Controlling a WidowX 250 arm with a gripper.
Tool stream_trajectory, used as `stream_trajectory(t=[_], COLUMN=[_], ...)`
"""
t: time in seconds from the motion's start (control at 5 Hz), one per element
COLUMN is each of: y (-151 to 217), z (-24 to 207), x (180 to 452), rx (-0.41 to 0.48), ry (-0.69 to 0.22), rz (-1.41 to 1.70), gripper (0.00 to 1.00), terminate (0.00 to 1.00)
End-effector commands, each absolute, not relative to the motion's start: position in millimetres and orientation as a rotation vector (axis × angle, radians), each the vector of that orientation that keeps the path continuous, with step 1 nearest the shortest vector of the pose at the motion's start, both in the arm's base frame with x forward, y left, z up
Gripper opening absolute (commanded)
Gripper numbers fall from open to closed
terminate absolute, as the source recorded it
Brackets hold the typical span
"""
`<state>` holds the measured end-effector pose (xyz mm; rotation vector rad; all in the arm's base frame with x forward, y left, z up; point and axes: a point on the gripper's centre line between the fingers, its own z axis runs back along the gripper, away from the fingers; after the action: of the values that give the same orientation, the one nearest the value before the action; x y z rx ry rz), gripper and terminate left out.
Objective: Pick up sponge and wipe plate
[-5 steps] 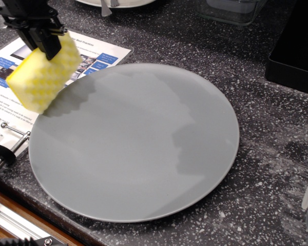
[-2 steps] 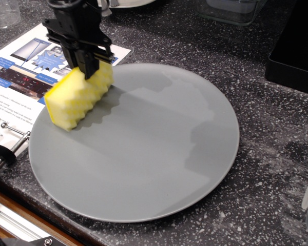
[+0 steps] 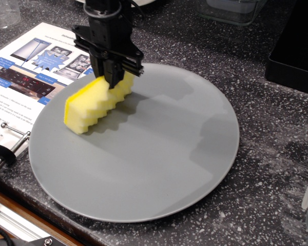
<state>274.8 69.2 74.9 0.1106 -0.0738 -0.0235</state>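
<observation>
The large round grey plate (image 3: 159,159) lies flat on the dark speckled counter, filling the middle of the view. My black gripper (image 3: 114,78) comes down from the top and is shut on the far end of the yellow sponge (image 3: 95,106). The sponge hangs tilted, its wavy face toward me, and its lower end rests on or just above the plate's upper left part. The gripper's body hides the sponge's top end.
A printed leaflet (image 3: 31,72) lies left of the plate. A white dish edge (image 3: 143,2) and a clear container (image 3: 231,10) stand at the back. A black box (image 3: 297,46) is at the right. A metal clamp (image 3: 5,148) and a rail sit at the counter's front left edge.
My gripper has carried the sponge rightward and down, from over the leaflet beside the plate's left rim onto the plate's upper left part. The plate has not moved.
</observation>
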Motion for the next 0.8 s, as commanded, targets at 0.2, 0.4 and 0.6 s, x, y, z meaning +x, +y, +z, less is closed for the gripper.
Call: stream_trajectory(t=[0.2, 0.4, 0.6], y=[-2.3, -32.8, -63.9], z=[74.2, 73.5, 69.6], x=[257.7, 251.0, 241.8], rx=[0.058, 0.036, 0.022], ry=[-0.166, -0.191, -0.22], rz=[-0.011, 0.001, -0.003], gripper=[0.0, 0.0, 0.0], terminate=[0.0, 0.0, 0.0])
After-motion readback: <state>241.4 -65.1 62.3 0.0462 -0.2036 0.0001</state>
